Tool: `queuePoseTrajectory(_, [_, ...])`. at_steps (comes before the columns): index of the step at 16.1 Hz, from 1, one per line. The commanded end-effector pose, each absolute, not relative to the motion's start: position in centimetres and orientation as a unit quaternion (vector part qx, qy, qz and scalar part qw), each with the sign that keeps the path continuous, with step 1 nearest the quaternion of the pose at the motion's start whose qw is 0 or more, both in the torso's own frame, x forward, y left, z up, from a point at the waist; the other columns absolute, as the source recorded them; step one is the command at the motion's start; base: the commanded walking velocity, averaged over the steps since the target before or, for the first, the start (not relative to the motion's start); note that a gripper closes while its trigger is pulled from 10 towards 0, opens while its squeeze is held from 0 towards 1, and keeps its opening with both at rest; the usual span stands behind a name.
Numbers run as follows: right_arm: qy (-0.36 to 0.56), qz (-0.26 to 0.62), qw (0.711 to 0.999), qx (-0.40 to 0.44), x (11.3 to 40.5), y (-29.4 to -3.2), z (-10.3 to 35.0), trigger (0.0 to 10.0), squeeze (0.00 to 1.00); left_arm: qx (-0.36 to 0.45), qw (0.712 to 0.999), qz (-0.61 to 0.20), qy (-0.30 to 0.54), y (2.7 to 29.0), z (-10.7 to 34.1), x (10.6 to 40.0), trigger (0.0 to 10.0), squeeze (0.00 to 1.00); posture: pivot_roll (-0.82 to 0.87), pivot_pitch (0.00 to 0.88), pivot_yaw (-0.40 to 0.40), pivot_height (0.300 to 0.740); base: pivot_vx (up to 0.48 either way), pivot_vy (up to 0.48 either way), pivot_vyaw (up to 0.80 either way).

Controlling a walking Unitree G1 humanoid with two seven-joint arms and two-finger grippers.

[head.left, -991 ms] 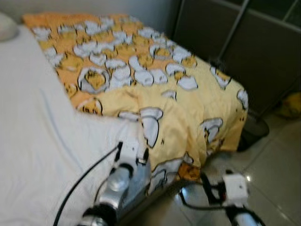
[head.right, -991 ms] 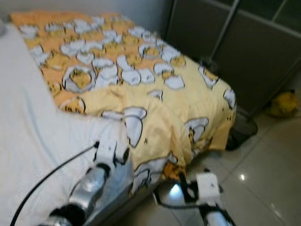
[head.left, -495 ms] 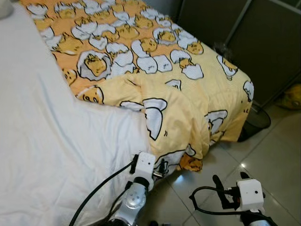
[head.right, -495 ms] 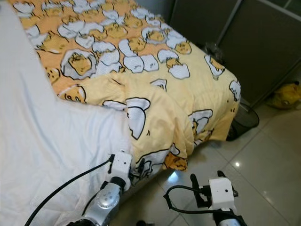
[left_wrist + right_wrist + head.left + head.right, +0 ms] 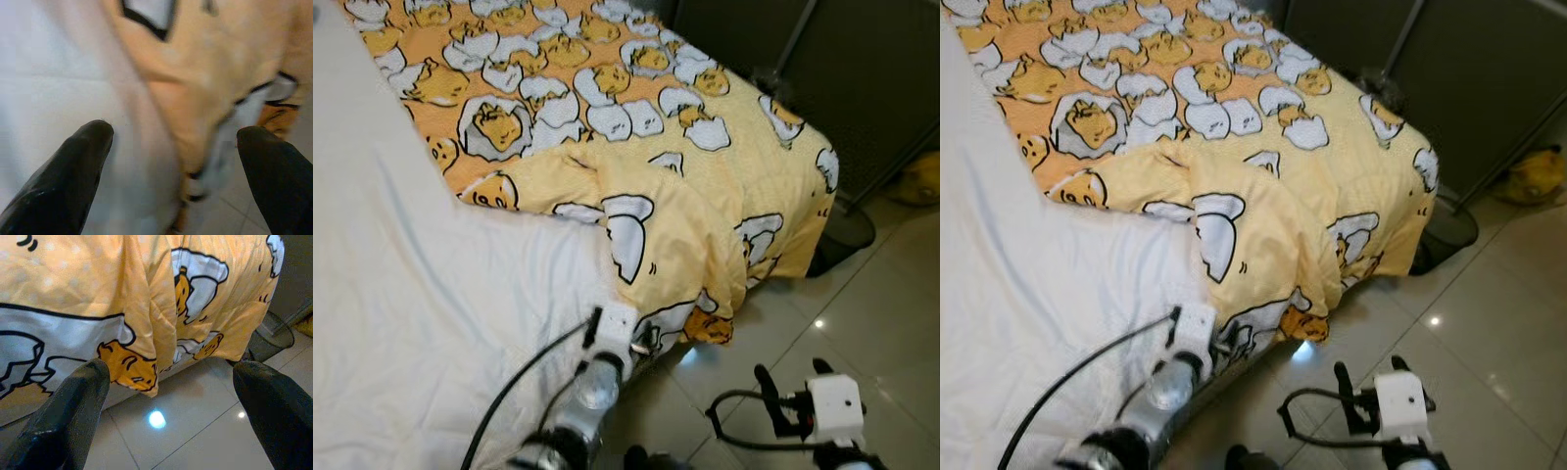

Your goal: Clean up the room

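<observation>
A yellow-and-orange cartoon-print duvet [image 5: 636, 147] covers the upper centre and right of the head view, its folded edge lying across a white bed sheet [image 5: 401, 294] that takes up the left side, and its corner hanging over the bed's edge toward the glossy tiled floor [image 5: 891, 313] at lower right. The left end effector [image 5: 173, 161] sits at the bottom centre of the head view, right at the bed's edge beside the hanging duvet corner; its wrist view shows its fingers spread wide with nothing between them. The right end effector [image 5: 793, 377] hovers over the floor at lower right, its fingers likewise wide apart and empty. A dark round bin [image 5: 842, 240] stands on the floor at right, just beside the bed's corner.
</observation>
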State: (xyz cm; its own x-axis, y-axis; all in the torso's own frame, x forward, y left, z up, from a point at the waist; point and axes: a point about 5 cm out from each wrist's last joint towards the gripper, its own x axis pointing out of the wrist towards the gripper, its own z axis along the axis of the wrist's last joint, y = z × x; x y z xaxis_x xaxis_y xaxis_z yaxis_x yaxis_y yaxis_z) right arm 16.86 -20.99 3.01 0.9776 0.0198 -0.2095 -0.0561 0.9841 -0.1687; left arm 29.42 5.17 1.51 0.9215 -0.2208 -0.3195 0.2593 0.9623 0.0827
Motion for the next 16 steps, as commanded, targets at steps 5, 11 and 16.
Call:
queuePoseTrajectory(5, [0.13,0.003,0.987,-0.098,13.9,-21.4,3.1,10.0,0.0,0.013,0.977,-0.119,0.176,3.1,2.5,30.1,10.0,0.0,-0.21,0.281,-0.098,0.74,0.0,0.0,0.0])
queuePoseTrajectory(11, [0.143,-0.006,0.985,-0.098,12.4,-21.2,3.3,10.0,0.0,-0.012,0.969,-0.176,0.174,-0.1,3.3,29.5,10.0,0.0,-0.26,0.316,-0.084,0.74,0.0,0.0,0.0])
queuePoseTrajectory(16, [0.155,-0.021,0.984,-0.09,11.4,-20.7,3.2,10.0,0.0,-0.017,0.957,-0.248,0.153,-3.4,4.1,28.3,10.0,0.0,-0.27,0.355,-0.065,0.74,0.0,0.0,0.0])
